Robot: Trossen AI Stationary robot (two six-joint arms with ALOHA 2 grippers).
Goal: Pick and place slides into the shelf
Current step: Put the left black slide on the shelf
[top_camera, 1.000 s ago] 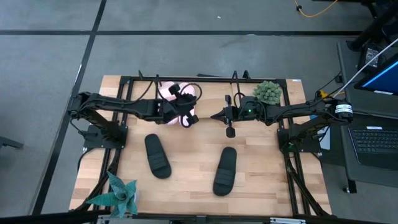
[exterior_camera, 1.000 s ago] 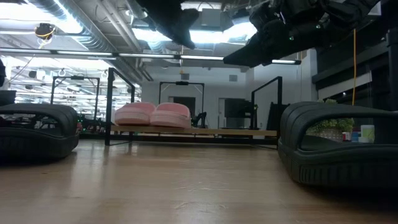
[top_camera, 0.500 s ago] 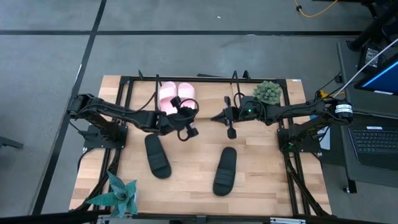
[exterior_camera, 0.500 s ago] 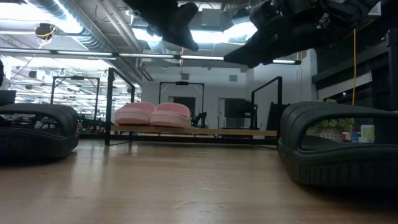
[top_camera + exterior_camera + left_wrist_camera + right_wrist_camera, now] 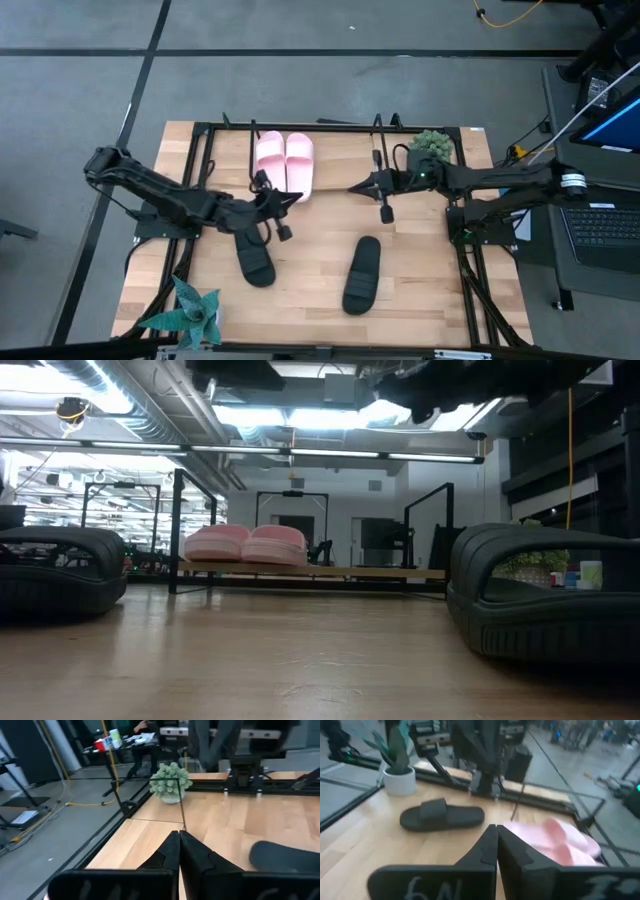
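Note:
Two pale pink slides point(image 5: 285, 160) lie side by side, soles down, on the shelf point(image 5: 340, 128) at the table's far edge. The low view shows the slides point(image 5: 245, 543) on the shelf's board point(image 5: 330, 571). One black slide point(image 5: 253, 251) lies on the table near the left, the other point(image 5: 361, 273) near the right. My left gripper point(image 5: 296, 196) is shut and hovers just in front of the pink slides, holding nothing. My right gripper point(image 5: 352, 188) is shut and empty, hanging over the table's middle, right of the pink pair. Both wrist views show shut fingertips point(image 5: 179, 835) point(image 5: 496, 829).
A round green plant point(image 5: 432, 146) stands at the shelf's right end, and a spiky potted plant point(image 5: 193, 312) stands at the near left corner. Bare wood lies between the two black slides. A laptop point(image 5: 605, 225) sits beyond the table's right edge.
My left gripper has drawn back from over the pink slides toward the table's near and left side, and its arm has pulled back with it. Both pink slides now show uncovered on the shelf. My right gripper has shifted slightly toward the table's right.

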